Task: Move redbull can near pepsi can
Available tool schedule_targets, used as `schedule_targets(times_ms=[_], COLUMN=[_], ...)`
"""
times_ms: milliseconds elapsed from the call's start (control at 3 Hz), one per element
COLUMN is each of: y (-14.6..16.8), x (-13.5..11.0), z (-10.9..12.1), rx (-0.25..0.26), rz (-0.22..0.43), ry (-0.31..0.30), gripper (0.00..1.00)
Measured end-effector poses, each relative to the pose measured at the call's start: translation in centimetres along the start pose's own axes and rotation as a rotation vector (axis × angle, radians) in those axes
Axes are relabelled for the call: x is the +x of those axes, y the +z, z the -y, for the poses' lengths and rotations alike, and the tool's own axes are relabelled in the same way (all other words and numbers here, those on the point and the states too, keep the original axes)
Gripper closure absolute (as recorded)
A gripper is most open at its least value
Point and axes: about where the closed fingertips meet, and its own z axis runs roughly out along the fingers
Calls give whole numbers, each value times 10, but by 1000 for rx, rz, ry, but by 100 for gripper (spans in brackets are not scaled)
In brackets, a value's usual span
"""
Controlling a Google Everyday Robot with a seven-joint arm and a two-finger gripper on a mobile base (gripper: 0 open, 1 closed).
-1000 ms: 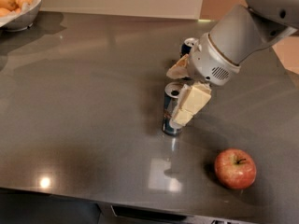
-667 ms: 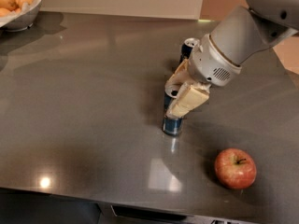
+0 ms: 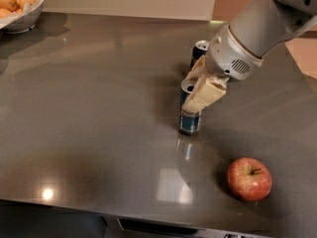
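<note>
The redbull can [image 3: 189, 120], slim with silver and blue panels, stands upright near the middle of the dark table [image 3: 89, 108]. My gripper [image 3: 191, 92] reaches in from the upper right. Its cream fingers [image 3: 204, 95] are closed around the can's upper part, one in front and one behind. The pepsi can [image 3: 199, 50], dark navy with a silver top, stands just behind the gripper, a short way beyond the redbull can. The arm hides most of it.
A red apple [image 3: 249, 178] lies at the front right of the table. A white bowl [image 3: 24, 15] of orange-yellow fruit sits at the back left corner. The table's front edge runs along the bottom of the view.
The gripper and the redbull can have shifted slightly right and away, towards the pepsi can. The apple and the bowl have not moved.
</note>
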Motion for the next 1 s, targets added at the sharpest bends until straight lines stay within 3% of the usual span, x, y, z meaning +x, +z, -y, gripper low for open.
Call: schedule_targets(times_ms=[333,1000], y=[-22,-50], x=[7,34], z=[29,86], rx=[36,121], rz=[4,30], ry=[70,206], gripper=[100,100])
